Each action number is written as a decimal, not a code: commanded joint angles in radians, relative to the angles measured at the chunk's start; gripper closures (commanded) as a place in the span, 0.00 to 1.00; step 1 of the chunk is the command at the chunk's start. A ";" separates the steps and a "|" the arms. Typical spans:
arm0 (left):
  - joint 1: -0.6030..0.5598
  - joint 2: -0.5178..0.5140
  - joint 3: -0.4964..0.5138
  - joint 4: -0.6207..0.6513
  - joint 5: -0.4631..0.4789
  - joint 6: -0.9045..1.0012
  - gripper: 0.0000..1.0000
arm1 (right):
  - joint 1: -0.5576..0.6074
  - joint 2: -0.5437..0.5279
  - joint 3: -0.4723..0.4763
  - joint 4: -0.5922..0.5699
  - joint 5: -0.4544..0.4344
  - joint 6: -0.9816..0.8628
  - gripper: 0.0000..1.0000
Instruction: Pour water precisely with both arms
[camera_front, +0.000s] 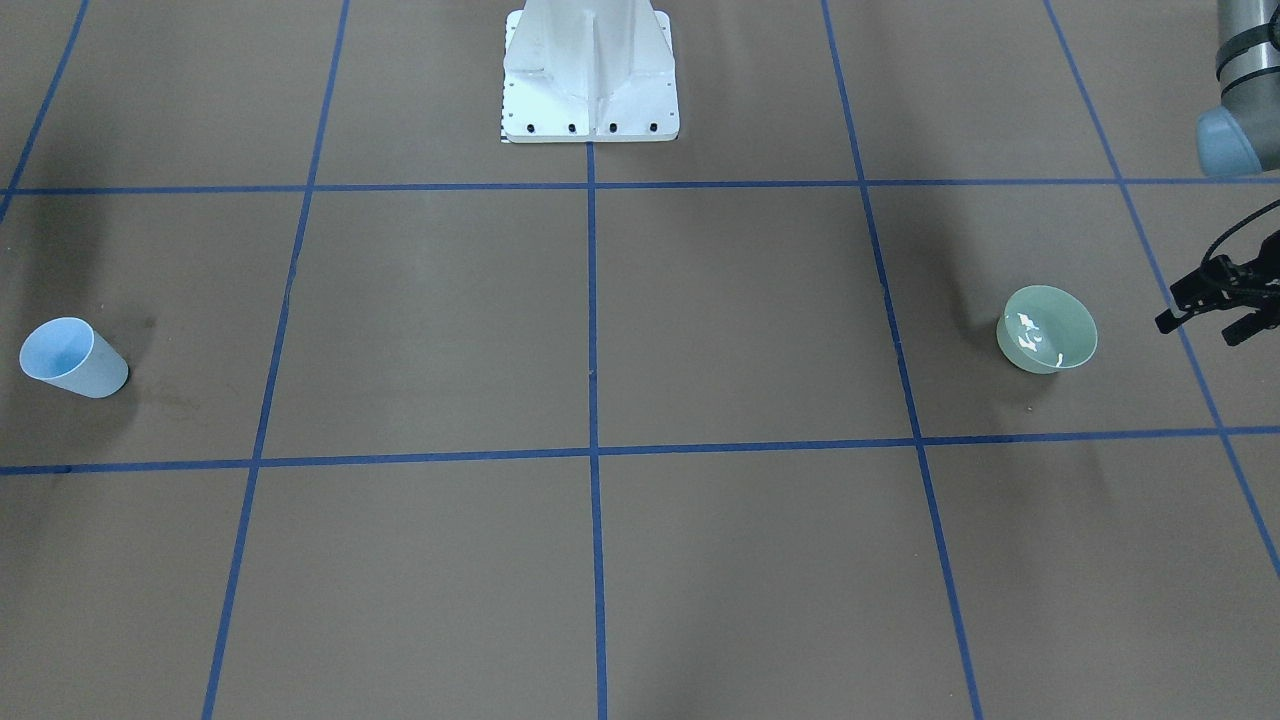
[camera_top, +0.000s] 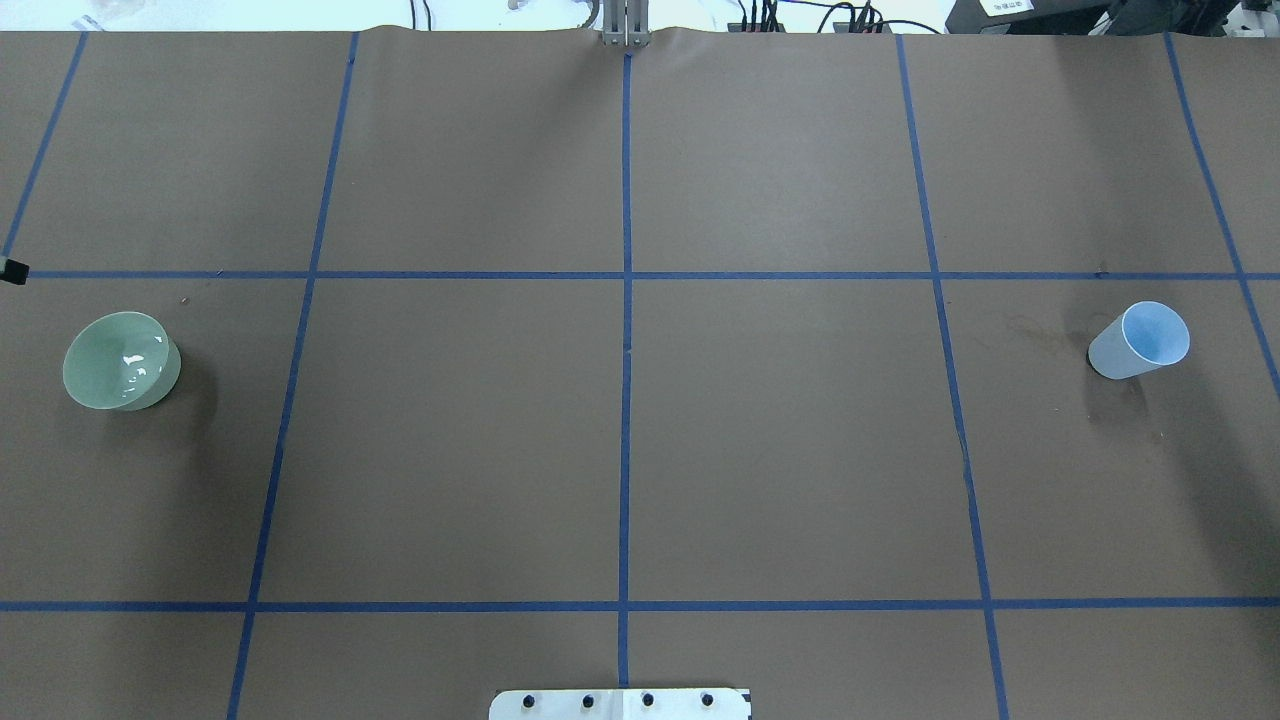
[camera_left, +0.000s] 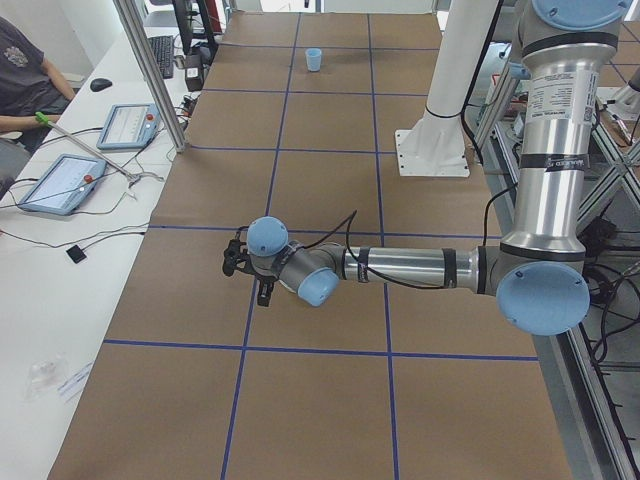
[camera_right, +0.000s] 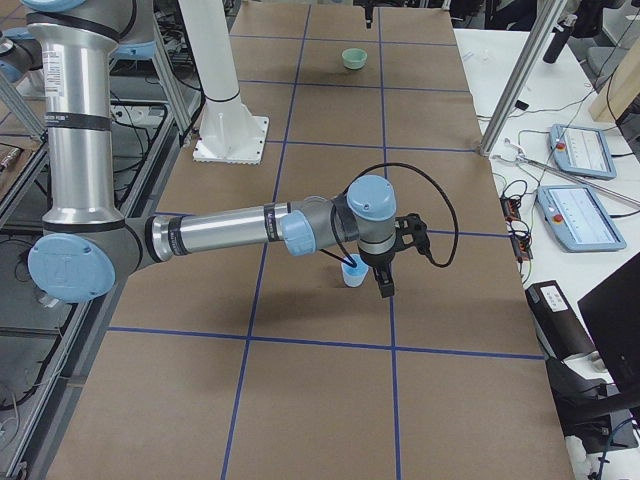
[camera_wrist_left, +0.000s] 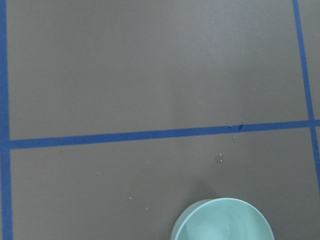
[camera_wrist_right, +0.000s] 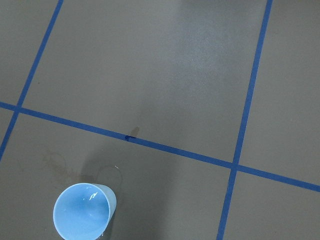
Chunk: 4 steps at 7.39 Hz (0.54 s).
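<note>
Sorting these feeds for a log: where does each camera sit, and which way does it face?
Front-facing: across the table, facing the pedestal; left tool at right edge.
Overhead: behind the pedestal, looking forward; only its base shows.
Exterior left: table's end; left arm near, cup far.
Exterior right: opposite end; right arm near, by the cup; bowl far.
Left wrist: down onto the bowl; no body.
Right wrist: down onto the cup; no body.
Shared: front-facing and overhead show bowl and cup, sides swapped.
</note>
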 joint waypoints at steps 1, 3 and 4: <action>-0.094 -0.012 -0.004 0.199 0.048 0.220 0.00 | -0.005 0.035 -0.051 0.000 0.000 -0.007 0.01; -0.133 -0.085 -0.036 0.448 0.039 0.261 0.00 | -0.004 0.015 -0.055 -0.002 -0.002 -0.007 0.01; -0.133 -0.096 -0.088 0.558 0.036 0.261 0.00 | -0.002 -0.002 -0.044 -0.003 0.000 -0.007 0.01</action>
